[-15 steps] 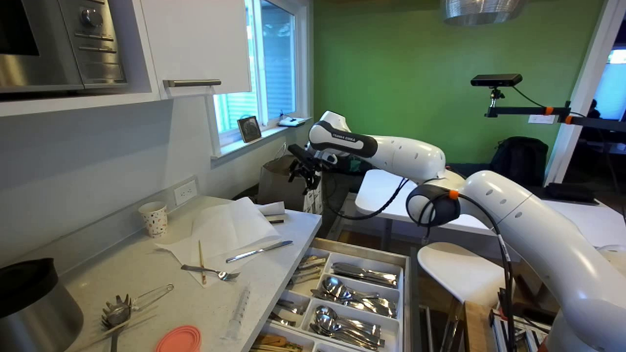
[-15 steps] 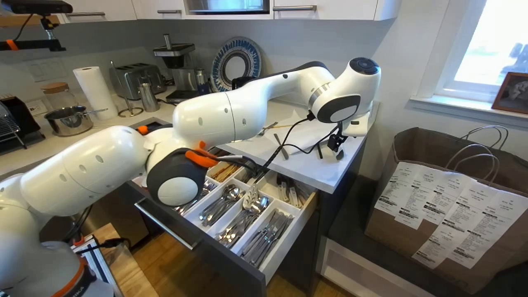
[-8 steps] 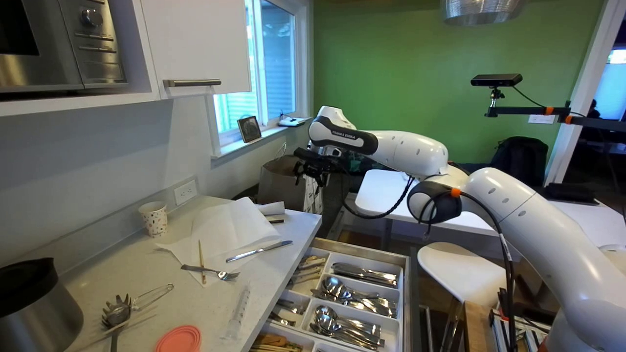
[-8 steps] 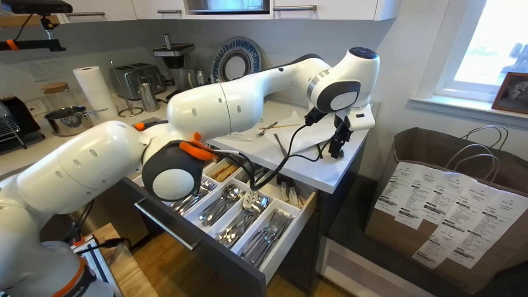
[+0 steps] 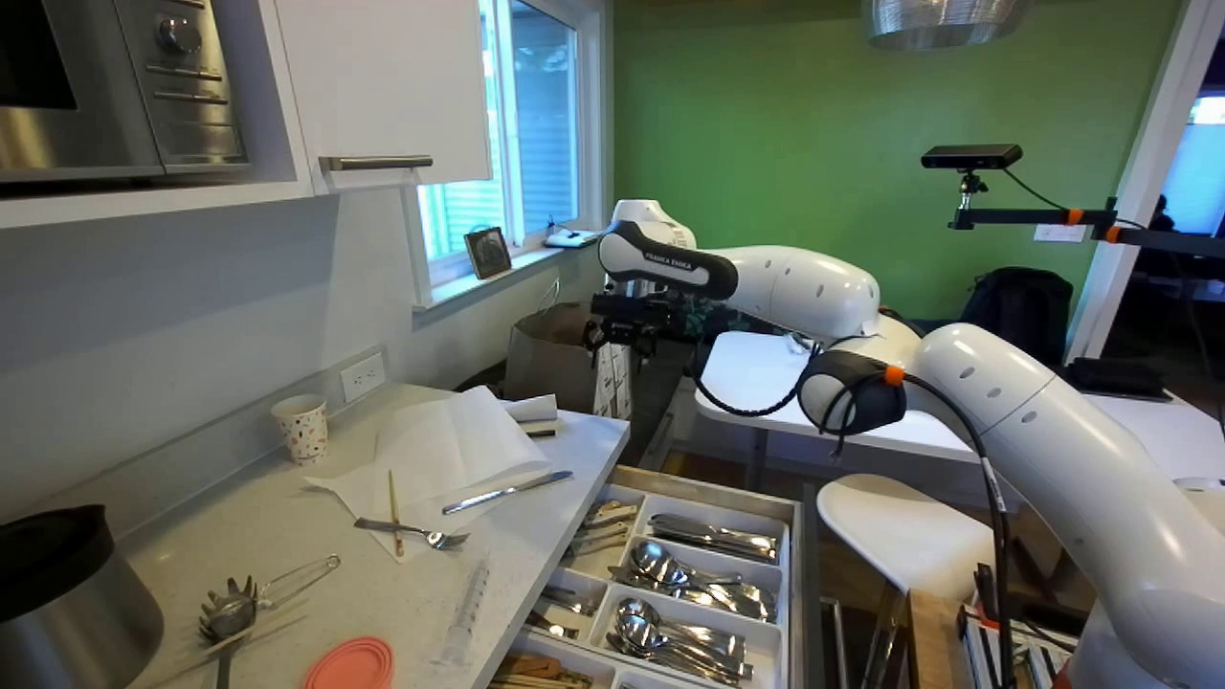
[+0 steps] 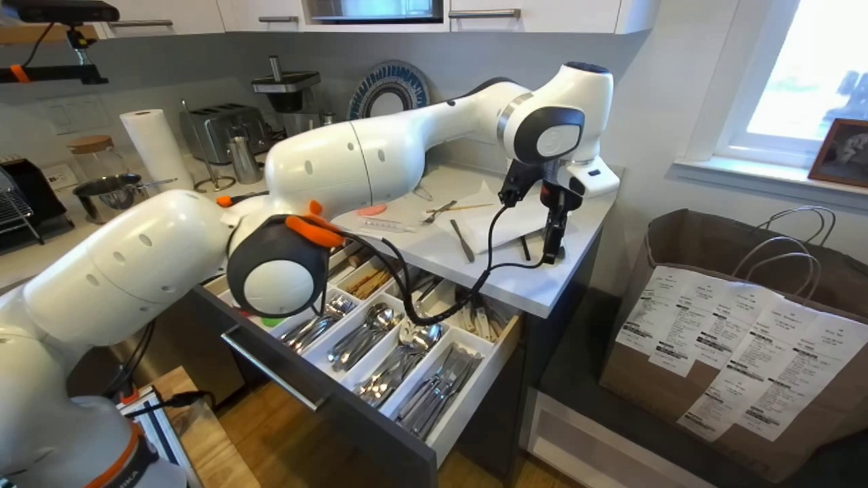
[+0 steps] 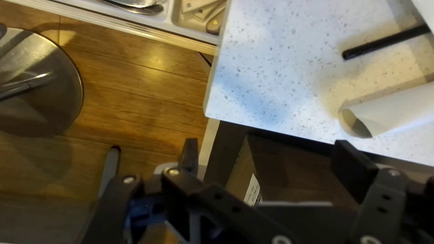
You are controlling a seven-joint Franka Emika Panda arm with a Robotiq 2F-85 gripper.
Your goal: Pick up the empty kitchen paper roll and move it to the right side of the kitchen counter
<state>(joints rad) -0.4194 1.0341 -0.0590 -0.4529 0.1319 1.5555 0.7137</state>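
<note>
The kitchen counter is a pale speckled worktop; its corner fills the upper right of the wrist view. A white hollow tube, which looks like the empty paper roll, lies on its side near the counter's end edge with its open end showing. It also shows in an exterior view beside the white paper sheet. In the other exterior view, the gripper mostly hides it. My gripper is open with nothing between its fingers. In an exterior view the gripper hangs above the counter's end, apart from the tube.
A white paper sheet, a knife, a fork and a cup are on the counter. A black rod lies beside the tube. An open cutlery drawer juts out. A brown paper bag stands beyond the counter's end.
The arm has risen slightly. The gripper has swung from a slant to pointing nearly straight down, shifting a little away from the wall. The tube and counter things have not moved.
</note>
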